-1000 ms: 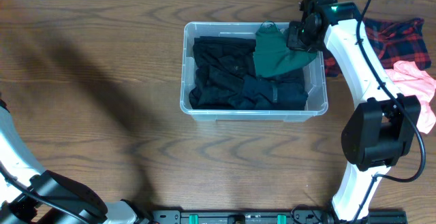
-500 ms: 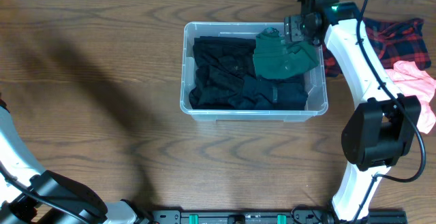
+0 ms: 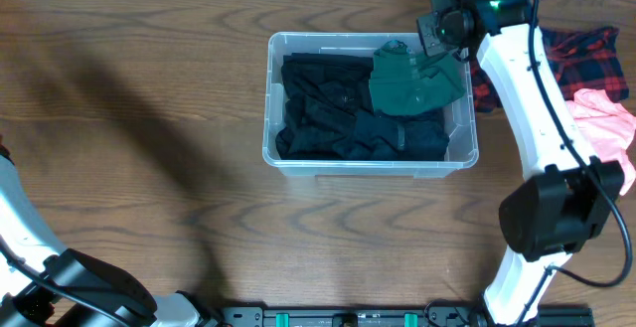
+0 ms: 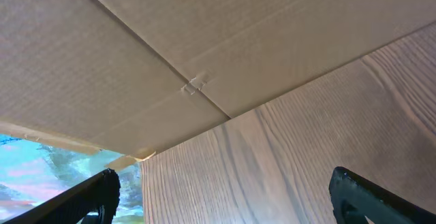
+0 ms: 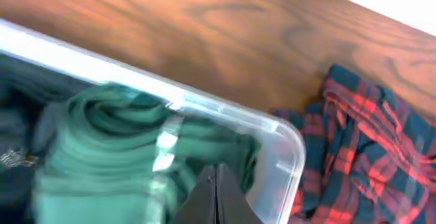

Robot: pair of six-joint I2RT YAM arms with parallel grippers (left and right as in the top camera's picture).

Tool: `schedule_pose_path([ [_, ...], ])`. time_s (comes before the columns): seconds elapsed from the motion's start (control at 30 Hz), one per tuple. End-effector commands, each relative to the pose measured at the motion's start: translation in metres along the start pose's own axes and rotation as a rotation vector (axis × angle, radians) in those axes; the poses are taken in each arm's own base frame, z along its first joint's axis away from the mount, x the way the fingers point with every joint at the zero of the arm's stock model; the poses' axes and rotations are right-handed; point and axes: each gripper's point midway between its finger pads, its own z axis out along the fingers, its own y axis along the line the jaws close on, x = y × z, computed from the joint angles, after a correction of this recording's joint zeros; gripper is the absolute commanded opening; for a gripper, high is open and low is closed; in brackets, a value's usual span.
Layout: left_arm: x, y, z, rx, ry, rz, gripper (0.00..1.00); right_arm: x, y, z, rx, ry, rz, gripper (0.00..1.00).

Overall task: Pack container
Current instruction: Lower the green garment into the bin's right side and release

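Observation:
The container [image 3: 370,166] is a clear tub at the table's middle, filled with dark clothes [image 3: 328,108]. A green garment [image 3: 412,83] lies on top at its far right end. My right gripper [image 3: 433,24] hovers over the tub's far right corner, shut with nothing between its fingers. In the right wrist view the closed gripper [image 5: 216,178] points down at the green garment [image 5: 102,149], just inside the container's rounded rim [image 5: 286,132]. My left gripper [image 4: 221,183] is open and empty over bare wood, seen only in its own wrist view.
A red and dark plaid shirt [image 3: 571,49] lies right of the tub, also seen in the right wrist view [image 5: 368,135]. A pink garment [image 3: 606,118] sits beside it at the table's right edge. The left arm's base [image 3: 233,316] stands at the near left.
My right gripper let go of the green garment, drew back toward the tub's far rim and closed. The garment now rests in the tub. The left arm has not moved.

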Motion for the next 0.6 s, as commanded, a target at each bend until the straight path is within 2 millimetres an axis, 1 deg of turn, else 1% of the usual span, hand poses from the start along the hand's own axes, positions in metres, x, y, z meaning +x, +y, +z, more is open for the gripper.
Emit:
schedule_pose_path([
  [0.0, 0.003, 0.005, -0.001, -0.017, 0.003, -0.006, 0.98, -0.011, 0.012, -0.049, -0.038, -0.057, -0.034, 0.01],
  [0.13, 0.003, 0.005, -0.001, -0.017, 0.003, -0.006, 0.98, 0.032, 0.026, -0.050, -0.103, 0.116, 0.025, 0.01],
  [0.2, 0.003, 0.005, -0.001, -0.017, 0.003, -0.006, 0.98, 0.056, 0.028, -0.049, -0.104, 0.213, 0.051, 0.01],
  [0.27, 0.003, 0.005, -0.001, -0.017, 0.003, -0.006, 0.98, 0.073, 0.025, -0.047, -0.095, 0.281, 0.052, 0.01],
  [0.33, 0.003, 0.005, -0.001, -0.018, 0.003, -0.006, 0.98, 0.082, 0.021, -0.044, -0.079, 0.313, 0.054, 0.01],
  [0.4, 0.003, 0.005, -0.001, -0.018, 0.003, -0.006, 0.98, 0.088, 0.015, -0.039, -0.058, 0.327, 0.058, 0.01],
  [0.47, 0.003, 0.005, -0.001, -0.017, 0.003, -0.006, 0.98, 0.088, 0.006, -0.031, -0.022, 0.319, 0.061, 0.01],
  [0.57, 0.003, 0.005, -0.001, -0.017, 0.003, -0.006, 0.98, 0.082, -0.009, -0.019, 0.040, 0.280, 0.048, 0.01],
])
